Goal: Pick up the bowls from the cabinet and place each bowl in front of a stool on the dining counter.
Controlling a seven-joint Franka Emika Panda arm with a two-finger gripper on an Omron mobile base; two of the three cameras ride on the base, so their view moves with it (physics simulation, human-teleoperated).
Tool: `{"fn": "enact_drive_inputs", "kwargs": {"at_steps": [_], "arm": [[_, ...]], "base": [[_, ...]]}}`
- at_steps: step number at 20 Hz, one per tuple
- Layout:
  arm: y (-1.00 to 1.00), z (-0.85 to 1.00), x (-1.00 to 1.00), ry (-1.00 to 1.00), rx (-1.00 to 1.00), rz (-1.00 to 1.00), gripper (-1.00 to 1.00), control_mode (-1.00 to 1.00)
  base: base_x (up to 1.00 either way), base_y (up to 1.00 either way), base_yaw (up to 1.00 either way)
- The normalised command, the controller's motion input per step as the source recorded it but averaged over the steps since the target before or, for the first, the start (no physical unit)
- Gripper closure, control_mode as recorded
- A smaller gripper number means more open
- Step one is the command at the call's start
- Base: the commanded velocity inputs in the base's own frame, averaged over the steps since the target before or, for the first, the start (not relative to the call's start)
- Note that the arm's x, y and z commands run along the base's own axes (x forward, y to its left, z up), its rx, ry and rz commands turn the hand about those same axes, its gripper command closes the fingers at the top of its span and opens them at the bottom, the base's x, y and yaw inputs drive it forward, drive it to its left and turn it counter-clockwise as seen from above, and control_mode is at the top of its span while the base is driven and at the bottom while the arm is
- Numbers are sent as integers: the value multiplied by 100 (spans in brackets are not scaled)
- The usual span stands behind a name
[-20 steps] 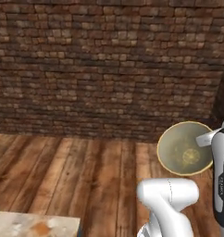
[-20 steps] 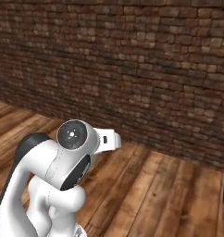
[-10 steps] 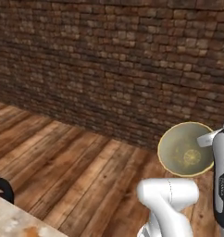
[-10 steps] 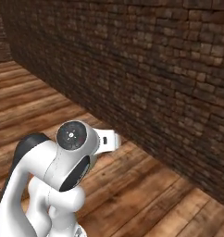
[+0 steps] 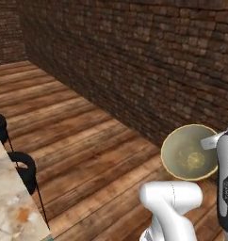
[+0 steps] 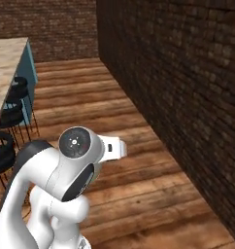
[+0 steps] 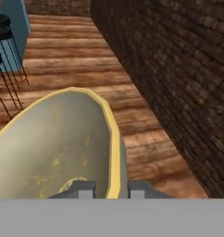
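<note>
A dark brick wall runs along the room. The floor is of brown wooden planks, and the light is dim and even.

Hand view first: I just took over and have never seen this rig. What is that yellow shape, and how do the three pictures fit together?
It is a white robot arm on a driving base. Two cameras ride on the base, behind the arm to its left and right; the third looks along the tool. The yellow shape is a bowl; the tool's fingertips sit either side of its rim, shut on it, holding it above the wooden floor beside a brick wall. Black stools stand along the counter on the left.
</note>
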Motion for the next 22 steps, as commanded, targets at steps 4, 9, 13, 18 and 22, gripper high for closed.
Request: {"fn": "enact_drive_inputs", "kwargs": {"at_steps": [4,9,13,18,22], "arm": [[0,0,0,0,0,0,100,100],[0,0,0,0,0,0,100,100],[0,0,0,0,0,0,100,100],[0,0,0,0,0,0,100,100],[0,0,0,0,0,0,100,100]], "base": [[60,-53,66],[67,-58,65],[87,-58,60],[96,-56,57],[97,-60,57]]}}
